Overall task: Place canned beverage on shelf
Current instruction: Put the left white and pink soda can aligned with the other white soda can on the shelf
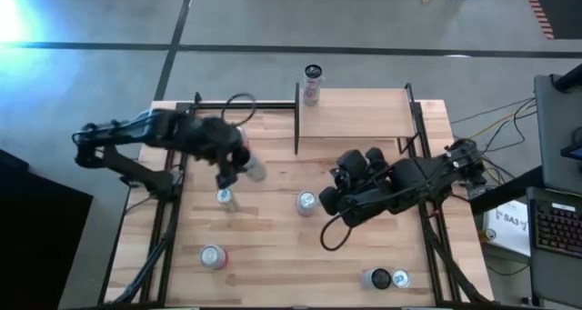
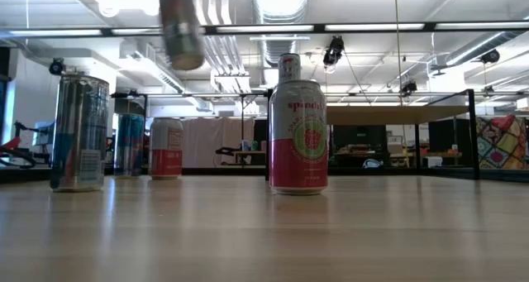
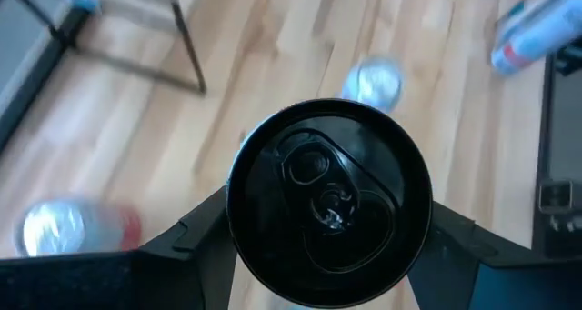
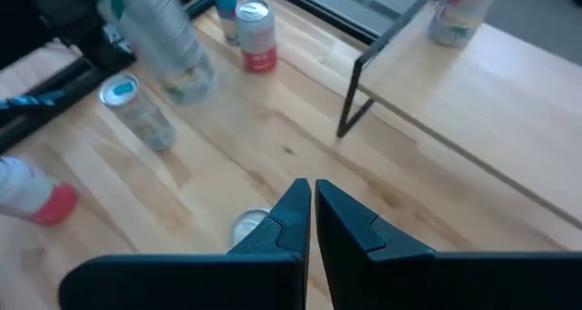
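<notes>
Overhead, pipes [image 2: 281, 1] above tabletop [image 2: 264, 232]

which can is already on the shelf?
The pink-and-white can, standing at the far left corner of the pale wood shelf. The left gripper holds a black-topped can up; others stand on the tabletop.

pale wood shelf [image 1: 359, 110] with black rods, pink-and-green can [image 2: 297, 137], black-topped can [image 3: 327, 201] between dark fingers [image 3: 195, 237].
</notes>
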You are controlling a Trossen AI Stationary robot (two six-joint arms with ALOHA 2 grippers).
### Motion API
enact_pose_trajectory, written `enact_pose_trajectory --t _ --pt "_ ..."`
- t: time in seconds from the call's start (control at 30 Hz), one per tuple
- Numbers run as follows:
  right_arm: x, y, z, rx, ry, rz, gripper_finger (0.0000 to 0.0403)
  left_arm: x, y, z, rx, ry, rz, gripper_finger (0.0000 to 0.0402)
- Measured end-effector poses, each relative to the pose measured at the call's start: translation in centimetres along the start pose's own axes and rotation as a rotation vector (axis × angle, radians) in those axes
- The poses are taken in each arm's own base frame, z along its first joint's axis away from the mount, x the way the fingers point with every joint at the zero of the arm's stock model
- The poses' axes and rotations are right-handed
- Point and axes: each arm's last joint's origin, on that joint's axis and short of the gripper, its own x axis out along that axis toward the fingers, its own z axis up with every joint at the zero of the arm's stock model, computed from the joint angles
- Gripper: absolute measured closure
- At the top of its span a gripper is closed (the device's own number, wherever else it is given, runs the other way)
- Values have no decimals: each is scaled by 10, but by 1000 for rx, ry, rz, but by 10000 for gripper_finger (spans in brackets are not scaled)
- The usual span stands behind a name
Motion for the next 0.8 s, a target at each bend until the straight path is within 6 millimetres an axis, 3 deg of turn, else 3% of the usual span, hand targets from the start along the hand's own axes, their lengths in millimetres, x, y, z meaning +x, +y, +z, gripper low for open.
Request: enact_pose_trajectory --t 0.17,0.4,0.53,0.63,0.8 --pt "-6 -11 1 -41 7 -14 390 12 4 49 43 -38 36 188" --pt "-20 -31 4 -47 -1 8 390 54 13 107 71 4 94 188" --pt "-26 -48 -1 -36 7 12 390 54 24 133 57 -69 109 188" --pt "-27 -62 -8 -29 9 -1 390 61 40 143 17 -148 95 187" --pt "-22 -81 -21 9 15 -42 390 82 75 144 -95 -98 120 187"
